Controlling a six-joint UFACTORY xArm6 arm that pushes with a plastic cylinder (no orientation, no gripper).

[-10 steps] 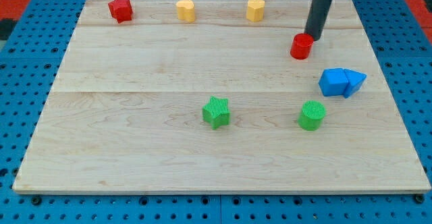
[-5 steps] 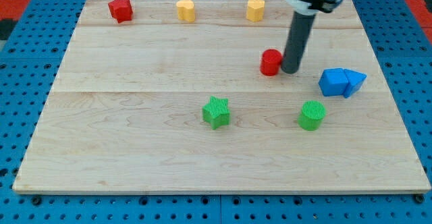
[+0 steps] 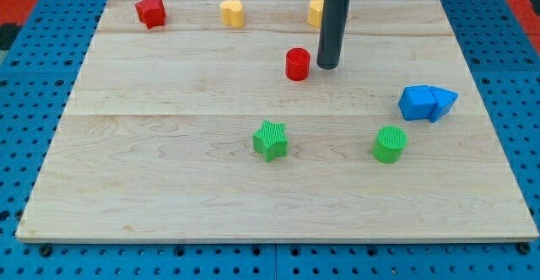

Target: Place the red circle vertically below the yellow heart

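Observation:
The red circle [image 3: 297, 64] lies on the wooden board [image 3: 169, 187], in its upper middle. My tip [image 3: 326, 66] stands just to the circle's right, touching or nearly touching it. The yellow heart [image 3: 231, 13] sits near the board's top edge, up and to the left of the red circle. The red circle is to the right of the heart's column.
A second yellow block [image 3: 315, 12] at the top edge is partly hidden behind my rod. A red block [image 3: 150, 11] sits at the top left. A green star [image 3: 270, 140] and a green circle [image 3: 390, 144] lie lower down. Two blue blocks [image 3: 426, 103] touch each other at the right.
My tip has swept left from the upper right, pushing the red circle leftward across the board. The other blocks have not moved.

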